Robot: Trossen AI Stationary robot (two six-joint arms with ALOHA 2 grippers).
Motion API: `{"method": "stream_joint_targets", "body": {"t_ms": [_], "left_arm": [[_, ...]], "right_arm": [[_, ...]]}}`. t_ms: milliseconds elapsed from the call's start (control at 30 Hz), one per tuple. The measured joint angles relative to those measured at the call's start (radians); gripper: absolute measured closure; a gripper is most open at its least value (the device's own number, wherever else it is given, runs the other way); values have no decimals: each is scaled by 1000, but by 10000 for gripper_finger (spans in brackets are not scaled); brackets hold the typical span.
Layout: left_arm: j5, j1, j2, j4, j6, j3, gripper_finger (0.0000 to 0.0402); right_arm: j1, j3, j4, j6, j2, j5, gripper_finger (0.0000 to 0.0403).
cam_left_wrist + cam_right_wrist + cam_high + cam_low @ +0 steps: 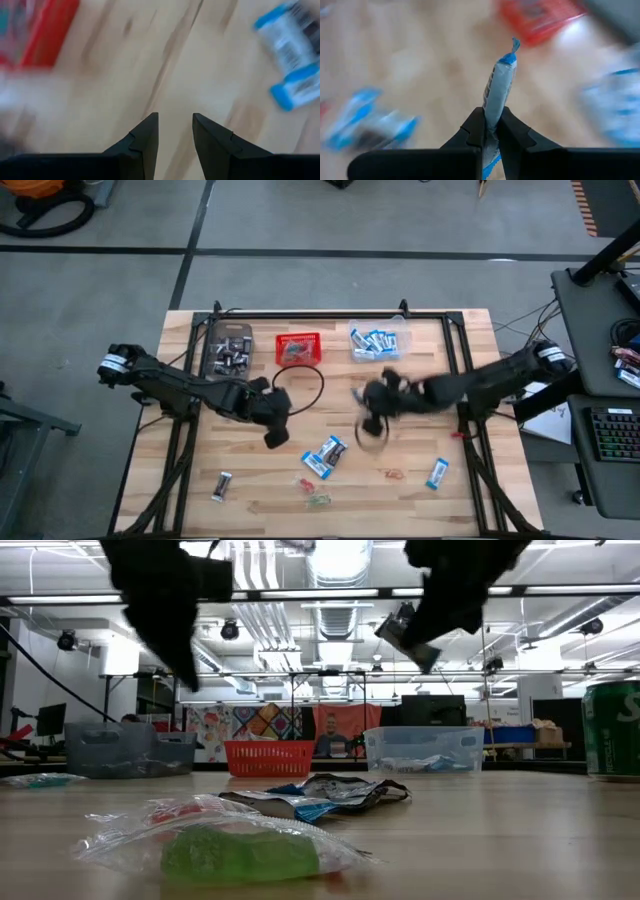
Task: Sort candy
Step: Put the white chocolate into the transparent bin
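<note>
Sorting is partway: right end effector (pixel 490 131) is clamped on one blue-and-white packet (pixel 499 87), lifted over mid-surface (pixel 420 490). Blue packets already sit in the clear bin (pixel 378 342) at the far edge, dark bars in the grey bin (pixel 228 350), with the red basket (pixel 298 348) between them. Left on the surface: two blue packets (pixel 325 455), another blue one (pixel 437 473), a dark bar (pixel 221 486), small twist pieces (pixel 314 492). Held packet looks thin, crinkly, pinched edge-on. Left end effector (pixel 175 131) hangs apart, empty, near centre.
</note>
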Motion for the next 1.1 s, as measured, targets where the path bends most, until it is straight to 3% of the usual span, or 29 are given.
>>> {"method": "stream_joint_targets", "body": {"t_ms": [100,267,433,733,1100], "left_arm": [[48,-2,0,-119,-123,1,299],[72,-6,2,-273,-303,-11,299],[71,-6,3,-358,-430,-25,299],[120,-18,26,-387,-542,-39,299],[148,-87,66,-398,-615,-40,272]], "right_arm": [[-185,0,-8,-96,-43,35,380],[-536,-2,-32,-108,-40,18,380],[-774,-4,-39,-89,30,-200,371],[-835,-4,-41,-160,141,-226,367],[-835,-3,-38,-252,155,-229,367]]}}
